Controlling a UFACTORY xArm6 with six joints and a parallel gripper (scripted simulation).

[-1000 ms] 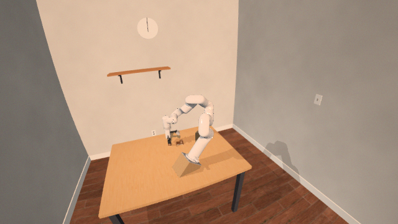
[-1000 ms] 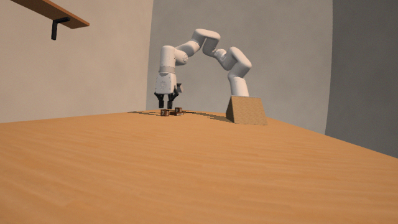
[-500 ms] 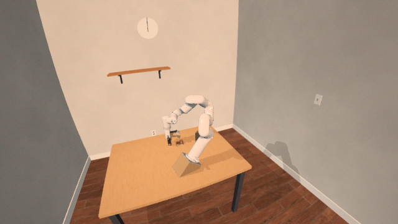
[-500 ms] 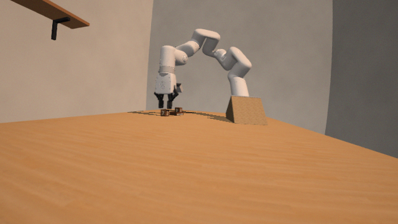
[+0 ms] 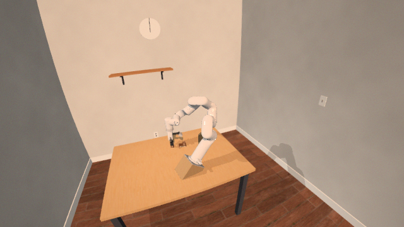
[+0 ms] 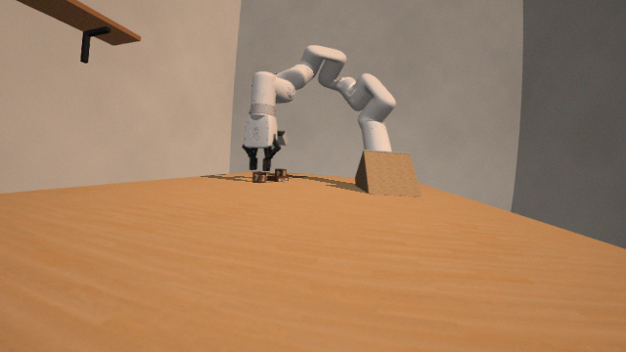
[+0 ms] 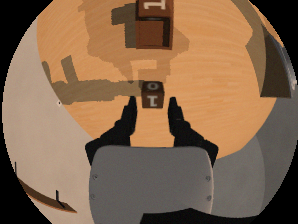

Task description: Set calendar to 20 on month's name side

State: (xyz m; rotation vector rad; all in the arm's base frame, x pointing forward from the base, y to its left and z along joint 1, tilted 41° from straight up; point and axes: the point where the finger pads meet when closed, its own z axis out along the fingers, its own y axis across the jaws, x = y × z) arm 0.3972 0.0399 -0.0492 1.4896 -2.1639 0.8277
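Note:
A small brown cube (image 7: 152, 88) (image 6: 259, 178) stands on the table apart from the tray, with a white digit on its top and on its near side. My gripper (image 7: 152, 104) (image 6: 260, 168) (image 5: 172, 145) hangs just above this cube, its fingers half apart on either side of it, holding nothing. The dark brown tray (image 7: 152, 35) (image 6: 283, 179) (image 5: 182, 145) lies flat a short way beyond. A second cube (image 7: 154, 4) (image 6: 280, 172) stands at the tray's far end and shows a white 1. The tray's near half is bare.
The arm's tan wedge base (image 5: 189, 167) (image 6: 387, 174) stands on the wooden table (image 5: 142, 183) (image 6: 293, 269), to the right of the tray. The table's back edge and the wall are close behind the gripper.

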